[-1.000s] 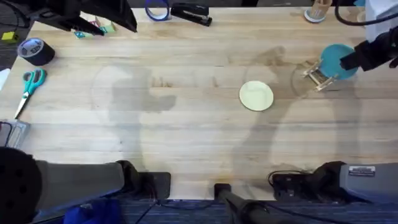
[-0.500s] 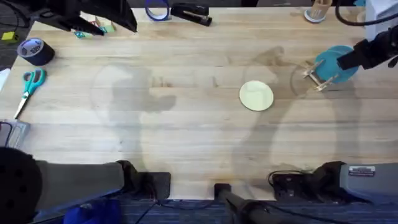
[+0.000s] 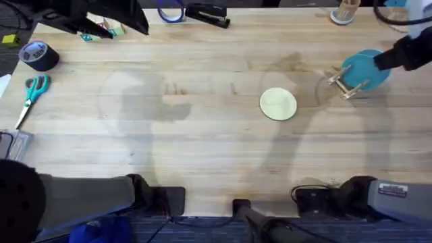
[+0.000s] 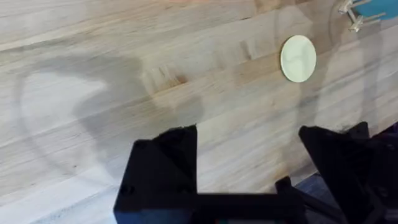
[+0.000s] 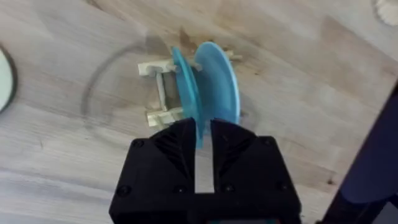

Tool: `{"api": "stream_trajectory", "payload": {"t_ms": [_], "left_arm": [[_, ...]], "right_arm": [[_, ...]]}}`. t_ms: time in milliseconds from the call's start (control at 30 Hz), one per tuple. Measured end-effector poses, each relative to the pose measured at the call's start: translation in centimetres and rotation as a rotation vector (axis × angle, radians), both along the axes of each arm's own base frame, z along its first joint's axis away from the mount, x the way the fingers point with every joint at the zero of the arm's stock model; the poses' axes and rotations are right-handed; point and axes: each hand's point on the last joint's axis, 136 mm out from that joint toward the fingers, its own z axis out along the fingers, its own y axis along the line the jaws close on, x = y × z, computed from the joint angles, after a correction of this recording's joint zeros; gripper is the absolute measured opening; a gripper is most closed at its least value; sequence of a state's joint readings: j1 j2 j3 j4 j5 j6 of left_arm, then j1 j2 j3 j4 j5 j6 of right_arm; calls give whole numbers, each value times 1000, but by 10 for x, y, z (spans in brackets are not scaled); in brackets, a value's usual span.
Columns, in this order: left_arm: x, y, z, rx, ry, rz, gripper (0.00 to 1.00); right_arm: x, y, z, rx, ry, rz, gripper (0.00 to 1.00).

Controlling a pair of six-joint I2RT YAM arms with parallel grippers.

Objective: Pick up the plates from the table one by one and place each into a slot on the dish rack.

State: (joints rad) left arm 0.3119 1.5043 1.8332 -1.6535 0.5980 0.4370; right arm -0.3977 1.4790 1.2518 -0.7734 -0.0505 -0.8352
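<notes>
Three plates are in play. Two teal-blue plates stand on edge in the dish rack (image 3: 345, 84), at about two o'clock on the counter (image 3: 202, 135) in the overhead view. At the right wrist, the right end effector (image 5: 203, 134) has its fingers slightly spread on either side of one teal-blue plate's rim, and whether they pinch it cannot be told. One pale yellow-green plate (image 3: 278, 104) lies flat at about eight o'clock from the rack, well apart. At the left wrist, the left end effector (image 4: 249, 146) is spread wide over bare wood.
</notes>
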Motion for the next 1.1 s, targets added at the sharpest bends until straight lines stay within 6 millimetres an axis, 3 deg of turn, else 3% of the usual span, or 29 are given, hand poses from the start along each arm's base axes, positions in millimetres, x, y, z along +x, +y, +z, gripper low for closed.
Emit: {"api": "stream_trajectory", "payload": {"t_ms": [200, 500, 667, 733, 800, 833, 1100], "left_arm": [[0, 0, 0, 0, 0, 0, 995], [0, 0, 0, 0, 0, 0, 995], [0, 0, 0, 0, 0, 0, 995], [0, 0, 0, 0, 0, 0, 995], [0, 0, 0, 0, 0, 0, 994], [0, 0, 0, 0, 0, 0, 995], [0, 0, 0, 0, 0, 0, 995]], "right_arm": [[-6, 3, 35, -35, -98, -2, 214], [-13, 27, 57, -43, -144, 44, 268], [-22, 47, 57, -28, -118, 90, 428], [-26, 54, 55, -17, -98, 106, 631], [-30, 61, 51, -8, -73, 124, 922], [-32, 65, 50, -5, -62, 135, 972], [-40, 88, 51, 15, -43, 182, 995]]}}
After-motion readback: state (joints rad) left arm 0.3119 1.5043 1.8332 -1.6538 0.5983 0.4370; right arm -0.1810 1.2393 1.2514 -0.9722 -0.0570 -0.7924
